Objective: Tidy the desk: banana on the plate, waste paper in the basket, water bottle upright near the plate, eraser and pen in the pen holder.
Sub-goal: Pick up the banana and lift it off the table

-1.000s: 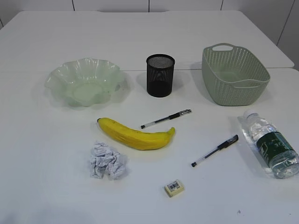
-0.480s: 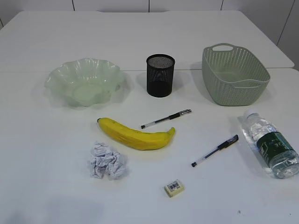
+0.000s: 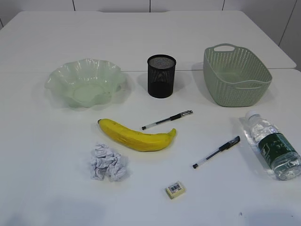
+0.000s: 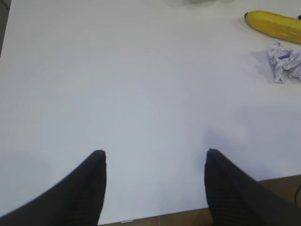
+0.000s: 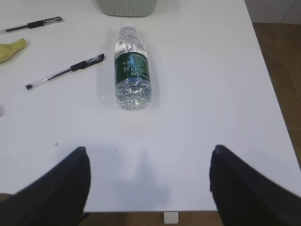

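Exterior view: the desk [image 3: 42, 155] holds one of nearly everything and two pens. One pale-green plate [image 3: 85, 82] with a ruffled rim sits at the back left, one black mesh pen holder [image 3: 161, 76] stands at the back centre, and one sage-green basket [image 3: 236, 74] sits at the back right. One banana [image 3: 135, 135] lies in the middle, in front of the plate and apart from it. One pen [image 3: 167, 120] lies just beyond the banana's right tip; a second pen [image 3: 216, 152] lies further right, between the banana and the bottle. One ball of waste paper [image 3: 108, 162] sits just in front of the banana's left half. One eraser [image 3: 175, 189], pale yellow with a white barcode sticker, lies alone near the front edge; its print is too small to read. One water bottle [image 3: 273, 145] lies on its side at the right edge, cap toward the basket. No gripper shows here.

Left wrist view: the left gripper [image 4: 154, 157] hangs over bare desk near its edge, fingers spread apart and holding nothing. The banana and the waste paper show at the upper right.

Right wrist view: the right gripper [image 5: 148, 155] has its fingers wide apart and empty over bare desk, with the bottle lying ahead of it. The writing on the bottle's dark green label cannot be read. Both pens lie to the left, with the basket's base at the top edge.
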`<state>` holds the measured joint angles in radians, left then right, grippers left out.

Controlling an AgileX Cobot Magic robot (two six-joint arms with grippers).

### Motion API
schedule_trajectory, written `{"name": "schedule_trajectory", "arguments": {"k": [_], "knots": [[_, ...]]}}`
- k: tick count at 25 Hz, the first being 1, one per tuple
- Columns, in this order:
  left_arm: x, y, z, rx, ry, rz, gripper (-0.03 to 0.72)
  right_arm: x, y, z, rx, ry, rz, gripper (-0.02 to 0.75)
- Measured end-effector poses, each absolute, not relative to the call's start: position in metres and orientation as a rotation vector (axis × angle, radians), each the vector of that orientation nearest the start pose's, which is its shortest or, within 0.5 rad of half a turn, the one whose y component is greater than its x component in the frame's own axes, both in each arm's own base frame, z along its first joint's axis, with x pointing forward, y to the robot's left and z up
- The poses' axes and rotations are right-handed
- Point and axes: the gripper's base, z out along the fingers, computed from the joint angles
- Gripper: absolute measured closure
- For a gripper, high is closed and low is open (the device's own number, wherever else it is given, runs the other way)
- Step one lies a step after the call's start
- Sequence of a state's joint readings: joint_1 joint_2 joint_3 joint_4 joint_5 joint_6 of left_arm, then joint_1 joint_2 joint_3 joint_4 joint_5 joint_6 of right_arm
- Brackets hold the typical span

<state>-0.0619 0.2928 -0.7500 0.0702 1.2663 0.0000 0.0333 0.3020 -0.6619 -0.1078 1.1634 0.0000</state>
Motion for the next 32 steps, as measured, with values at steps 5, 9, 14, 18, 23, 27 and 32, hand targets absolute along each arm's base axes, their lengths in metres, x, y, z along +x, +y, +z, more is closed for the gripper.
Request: {"name": "schedule_trajectory", "arguments": {"k": [5,9,14,18,23,27,32], "knots": [[0.017,0.006,0.33,0.061,2.313,0.064,0.223,0.037,-0.008,0.314,-0.04,2.301,-0.121,0.15],[0.02,0.01,0.33,0.055,2.323,0.139,0.223,0.044,-0.008,0.313,-0.044,2.339,-0.134,0.15],[0.025,0.018,0.331,0.04,2.337,0.257,0.223,0.052,-0.008,0.311,-0.048,2.373,-0.137,0.15],[0.035,0.018,0.33,-0.04,2.38,0.237,0.223,0.056,-0.008,0.312,-0.05,2.369,-0.137,0.15],[0.062,0.016,0.326,-0.071,2.459,0.23,0.223,0.065,-0.007,0.328,-0.051,2.36,-0.131,0.15],[0.084,0.014,0.321,-0.065,2.512,0.22,0.223,0.081,-0.005,0.339,-0.078,2.381,-0.122,0.15],[0.093,0.013,0.322,-0.056,2.488,0.214,0.223,0.108,0.001,0.339,-0.14,2.46,-0.106,0.15]]}}
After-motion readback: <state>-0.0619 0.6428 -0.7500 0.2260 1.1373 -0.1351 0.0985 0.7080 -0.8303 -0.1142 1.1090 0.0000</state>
